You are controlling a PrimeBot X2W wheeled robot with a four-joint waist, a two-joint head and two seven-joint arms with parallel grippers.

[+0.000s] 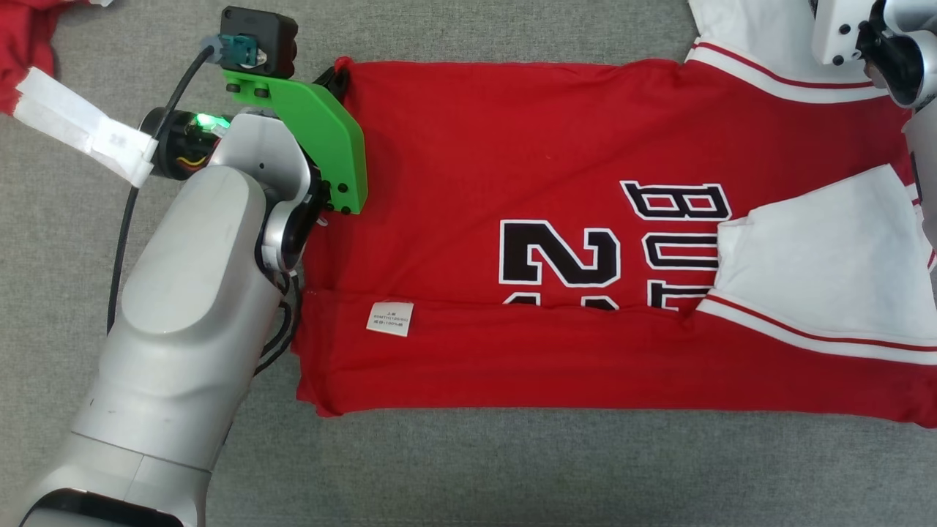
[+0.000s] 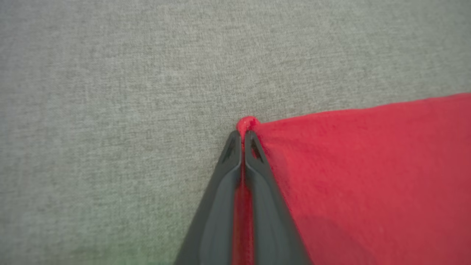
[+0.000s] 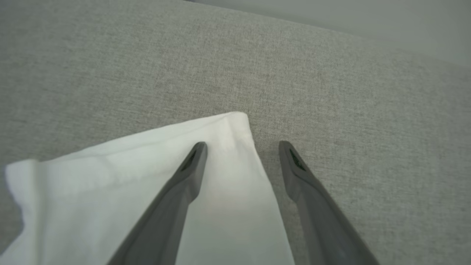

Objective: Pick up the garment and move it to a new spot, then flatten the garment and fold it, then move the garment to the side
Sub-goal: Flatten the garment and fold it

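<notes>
Garment [image 1: 476,132] lies flat on grey surface [image 1: 512,468], near edge folded in. Left gripper [image 2: 242,135] clenched on far red corner [image 2: 247,122]. Right gripper [image 3: 243,144] spread wide, straddles white sleeve corner [image 3: 220,129], nothing held. Advice: close right gripper on sleeve corner bef. any lift; then raise both ends tog., same height & speed, so cloth does not skew.

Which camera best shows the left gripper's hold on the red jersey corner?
Left wrist view: the left gripper is shut on the jersey corner, cloth pinched between its fingers. In the head view the green mount partly hides that grip. The right wrist view has the open right gripper at the white sleeve.
</notes>
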